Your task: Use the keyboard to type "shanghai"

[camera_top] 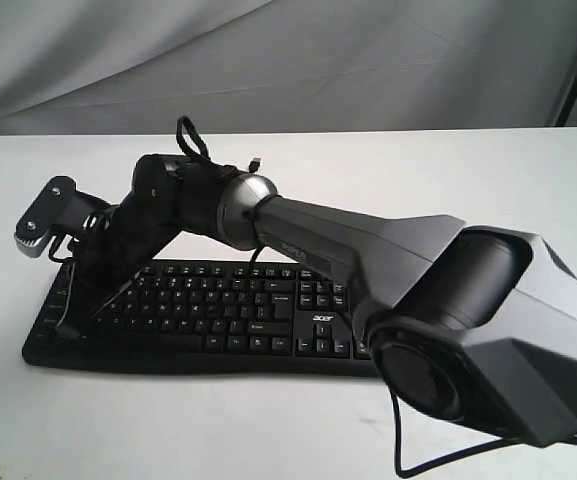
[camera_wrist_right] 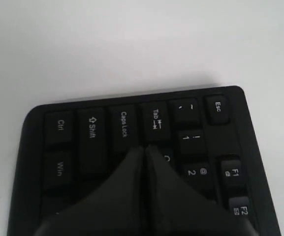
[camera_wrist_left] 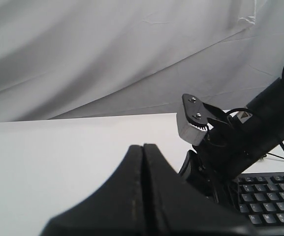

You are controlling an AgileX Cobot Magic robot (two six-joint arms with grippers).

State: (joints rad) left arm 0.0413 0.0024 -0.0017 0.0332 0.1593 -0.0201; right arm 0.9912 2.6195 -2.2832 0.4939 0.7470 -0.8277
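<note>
Nearest, the right arm (camera_top: 448, 290) fills the foreground and reaches across to the left end of the keyboard (camera_top: 218, 310). The keyboard lies flat on the white tabletop (camera_top: 268, 430), long edge towards the near side, numeric keypad at its right end.

Right hand (camera_wrist_right: 145, 151): fingers pressed together into one narrow tip, poised over the left-hand key columns just beside Tab and Caps Lock. Contact with a key cannot be confirmed.

Left hand (camera_wrist_left: 142, 196): fingers likewise together, holding nothing, raised clear of the keyboard to its left.

Handling assessment: the keyboard appears to be a rigid, light plastic unit that is not to be gripped. Contact belongs on the centre of a single key cap, pressed straight down. The keys likely give a short, springy travel and need only light force. An oblique push may slide the whole unit on the smooth tabletop. The tip looks about as wide as one cap, so an off-centre press risks catching a neighbouring key.

Farthest, bare tabletop, then a grey cloth backdrop (camera_top: 268, 60)
</note>
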